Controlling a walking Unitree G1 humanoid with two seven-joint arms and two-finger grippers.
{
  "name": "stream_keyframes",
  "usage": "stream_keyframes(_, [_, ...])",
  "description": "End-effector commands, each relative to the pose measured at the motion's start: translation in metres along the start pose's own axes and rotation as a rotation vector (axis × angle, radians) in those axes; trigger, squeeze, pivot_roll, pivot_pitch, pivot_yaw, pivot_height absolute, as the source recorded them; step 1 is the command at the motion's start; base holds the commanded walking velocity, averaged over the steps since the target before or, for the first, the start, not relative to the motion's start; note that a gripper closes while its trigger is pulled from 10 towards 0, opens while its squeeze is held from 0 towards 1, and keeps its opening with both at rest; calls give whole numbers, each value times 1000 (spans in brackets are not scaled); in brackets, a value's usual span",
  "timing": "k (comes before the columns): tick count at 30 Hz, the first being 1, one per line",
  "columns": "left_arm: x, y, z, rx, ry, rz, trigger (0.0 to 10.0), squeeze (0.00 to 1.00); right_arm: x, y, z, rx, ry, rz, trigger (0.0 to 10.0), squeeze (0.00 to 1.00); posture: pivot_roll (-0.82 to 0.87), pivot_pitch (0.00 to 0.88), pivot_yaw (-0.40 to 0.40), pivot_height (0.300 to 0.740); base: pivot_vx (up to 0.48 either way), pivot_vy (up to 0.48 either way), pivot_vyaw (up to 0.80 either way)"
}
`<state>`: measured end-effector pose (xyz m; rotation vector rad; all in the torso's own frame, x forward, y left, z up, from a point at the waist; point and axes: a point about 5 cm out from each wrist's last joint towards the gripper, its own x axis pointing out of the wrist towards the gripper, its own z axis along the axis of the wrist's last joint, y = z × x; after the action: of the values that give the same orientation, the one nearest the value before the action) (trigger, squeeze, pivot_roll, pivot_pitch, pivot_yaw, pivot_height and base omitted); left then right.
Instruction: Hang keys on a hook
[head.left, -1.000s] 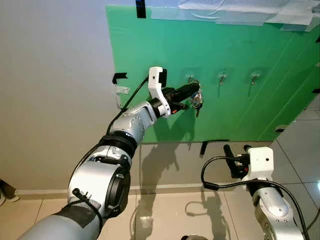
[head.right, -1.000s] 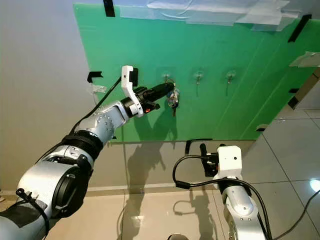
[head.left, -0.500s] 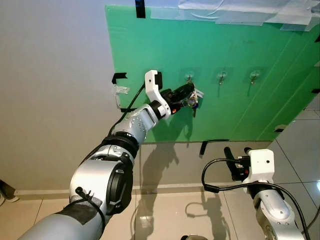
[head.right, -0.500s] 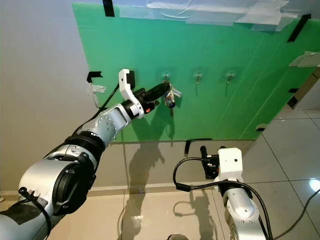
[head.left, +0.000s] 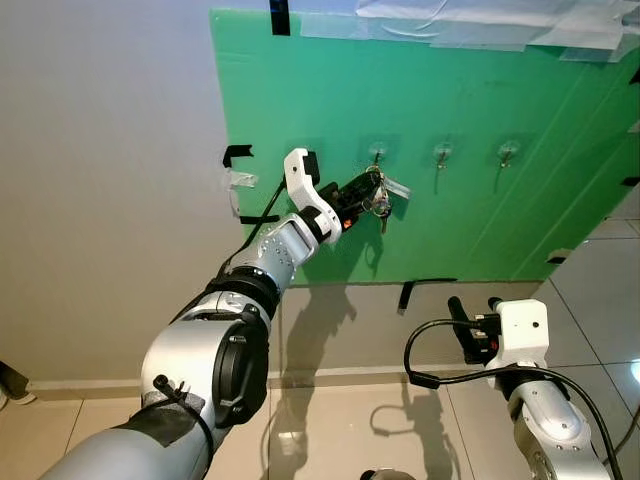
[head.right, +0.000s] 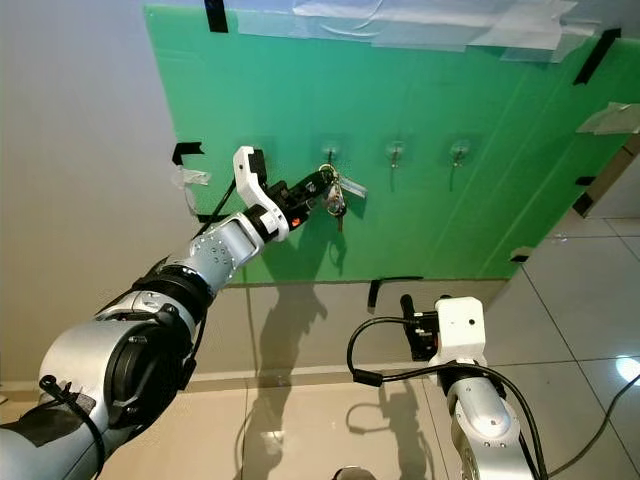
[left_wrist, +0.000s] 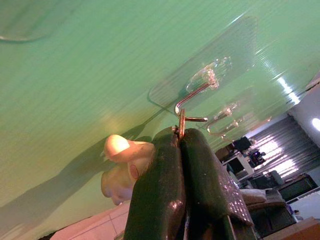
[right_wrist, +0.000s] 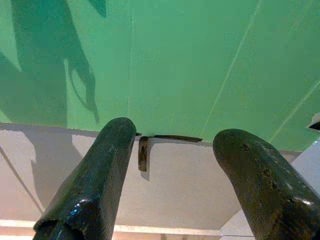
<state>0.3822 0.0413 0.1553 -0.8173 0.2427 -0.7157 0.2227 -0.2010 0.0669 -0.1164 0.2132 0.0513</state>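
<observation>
Green board (head.left: 480, 110) is covering the wall across the upper right of the left eye view, and three small metal hooks are being carried on it in a row near the middle. The left gripper (head.left: 368, 186) is being held at the leftmost hook (head.left: 378, 153), its jaws pressed together on the keys (head.left: 381, 203), which are dangling just below and beside that hook, with a pale tag sticking out to the right. In the left wrist view the key ring (left_wrist: 181, 123) is being pinched at the jaw tips, right against the bent wire of the hook (left_wrist: 192, 95).

The hanging step is judged to be in hand: the ring is being offered to the hook, but whether it is already threaded over the tip cannot be told. The next move is judged to call for the ring being lifted over the tip, lowered, and released.

The right gripper (head.left: 475, 322) is being held idle at the lower right, jaws spread.
</observation>
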Motion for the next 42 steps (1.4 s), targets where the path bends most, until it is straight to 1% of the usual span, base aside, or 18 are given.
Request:
stream_keyframes(1, [-3, 7, -10, -17, 42, 46, 10000, 0, -2, -1, 5, -8, -15, 0, 10000, 0, -258, 0, -10, 740, 0, 0, 0])
stream_keyframes(7, [-4, 8, -14, 10, 61, 52, 10000, 0, -3, -1, 4, -5, -10, -1, 10000, 0, -255, 0, -13, 740, 0, 0, 0])
stream_keyframes(11, [-6, 11, -16, 0, 62, 67, 10000, 0, -3, -1, 3, -5, -7, 2, 10000, 0, -254, 0, -14, 740, 0, 0, 0])
stream_keyframes(15, [-10, 18, -23, 22, 86, 124, 10000, 0, -3, 0, 3, -3, -3, 4, 10000, 0, -251, 0, -14, 740, 0, 0, 0])
stream_keyframes(17, [-13, 22, -26, 57, 108, 166, 10000, 0, -3, 1, 3, -3, -2, 6, 10000, 0, -251, 0, -15, 740, 0, 0, 0])
stream_keyframes(20, [-18, 32, -32, 153, 148, 269, 10000, 0, -3, 1, 3, -2, 0, 7, 10000, 0, -251, 0, -14, 740, 0, 0, 0])
stream_keyframes(21, [-18, 32, -32, 153, 148, 269, 10000, 0, -3, 1, 3, -2, 0, 7, 10000, 0, -251, 0, -14, 740, 0, 0, 0])
stream_keyframes(22, [-19, 34, -32, 197, 152, 292, 10000, 0, -3, 1, 2, -3, 3, 7, 10000, 0, -252, 0, -15, 740, 0, 0, 0])
stream_keyframes(26, [-18, 33, -31, 219, 146, 291, 10000, 0, -4, 1, 2, -3, 4, 8, 10000, 0, -252, 0, -15, 740, 0, 0, 0])
stream_keyframes(27, [-18, 33, -30, 234, 141, 289, 10000, 1000, -4, 1, 2, -4, 5, 9, 10000, 0, -252, 0, -15, 740, 0, 0, 0])
stream_keyframes(30, [-17, 32, -29, 250, 136, 287, 10000, 1000, -4, 1, 2, -3, 5, 9, 10000, 0, -254, 0, -15, 740, 0, 0, 0])
stream_keyframes(31, [-16, 31, -26, 308, 131, 288, 10000, 1000, -4, 1, 2, -3, 4, 8, 10000, 0, -253, 0, -14, 740, 0, 0, 0])
stream_keyframes(32, [-14, 28, -21, 387, 126, 286, 10000, 1000, -4, 1, 2, -2, 4, 7, 10000, 0, -252, 0, -14, 740, 0, 0, 0])
stream_keyframes(33, [-14, 28, -21, 387, 126, 286, 10000, 1000, -4, 1, 2, -2, 4, 7, 10000, 0, -252, 0, -14, 740, 0, 0, 0])
stream_keyframes(36, [-8, 21, -20, 446, 137, 256, 10000, 1000, -4, 0, 2, -2, 5, 7, 10000, 0, -244, 0, -17, 740, 0, 0, 0])
stream_keyframes(38, [-5, 16, -19, 468, 144, 232, 10000, 1000, -3, 1, 1, -3, 6, 10, 10000, 0, -237, 0, -17, 740, 0, 0, 0])
stream_keyframes(39, [-5, 16, -19, 468, 144, 232, 10000, 1000, -3, 1, 1, -3, 6, 10, 10000, 0, -237, 0, -17, 740, 0, 0, 0])
stream_keyframes(42, [-3, 14, -17, 503, 144, 228, 10000, 1000, 0, 2, 1, -2, 6, 14, 10000, 0, -226, 0, -15, 740, 0, 0, 0])
